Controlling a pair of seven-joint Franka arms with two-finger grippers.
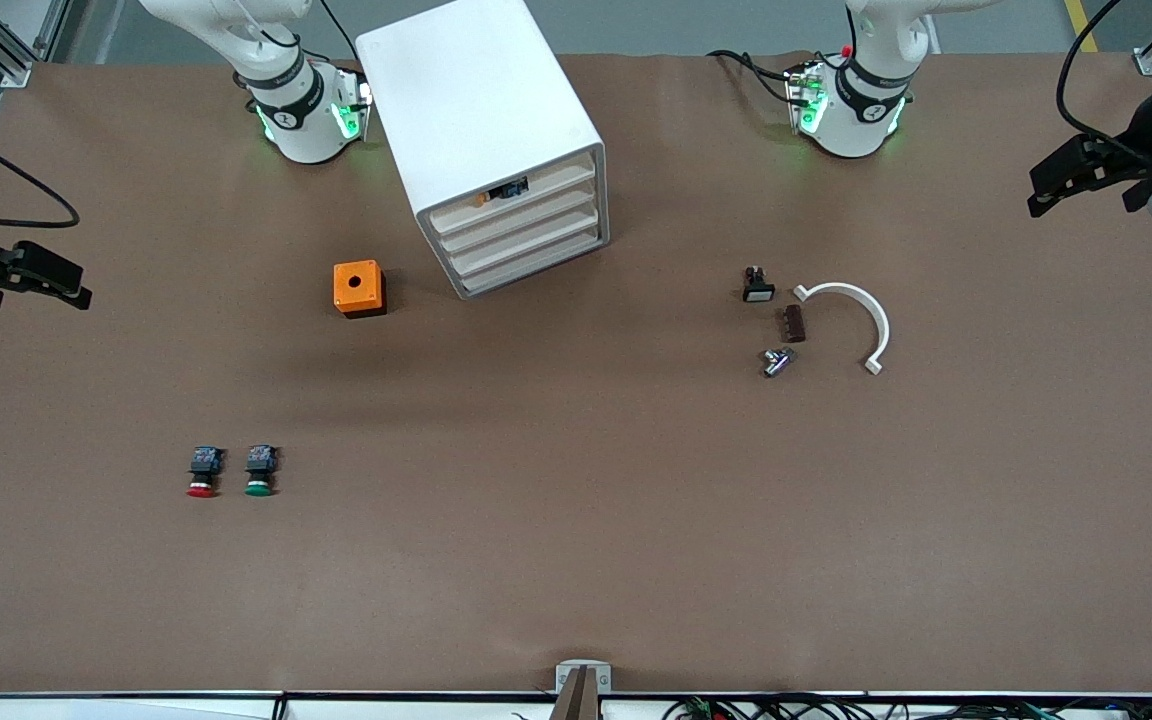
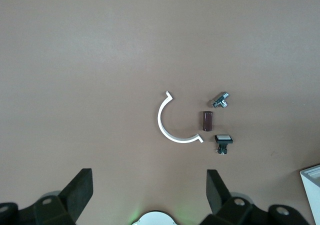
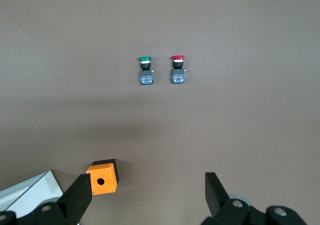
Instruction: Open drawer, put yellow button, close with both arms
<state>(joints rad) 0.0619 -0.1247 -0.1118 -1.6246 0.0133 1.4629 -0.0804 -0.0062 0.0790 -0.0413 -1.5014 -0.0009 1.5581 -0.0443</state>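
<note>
The white cabinet (image 1: pixel 481 110) stands between the two arm bases, its four drawers facing the front camera. The top drawer (image 1: pixel 546 185) sits about flush with the three below it. In the gap above its cream strip I see the yellow button (image 1: pixel 498 193), an orange cap and a black body, lying inside. My left gripper (image 1: pixel 1061 185) hangs open and empty over the left arm's end of the table; its wide-apart fingers (image 2: pixel 80 187) show in the left wrist view. My right gripper (image 1: pixel 46 280) hangs open and empty over the right arm's end, with its fingers (image 3: pixel 77 197) apart.
An orange box (image 1: pixel 359 288) with a hole sits beside the cabinet. Red-capped (image 1: pixel 201 472) and green-capped (image 1: pixel 259 471) buttons lie nearer the front camera. A white curved bracket (image 1: pixel 861 315), a brown block (image 1: pixel 794 323), a metal fitting (image 1: pixel 776 362) and a small switch (image 1: pixel 757 285) lie toward the left arm's end.
</note>
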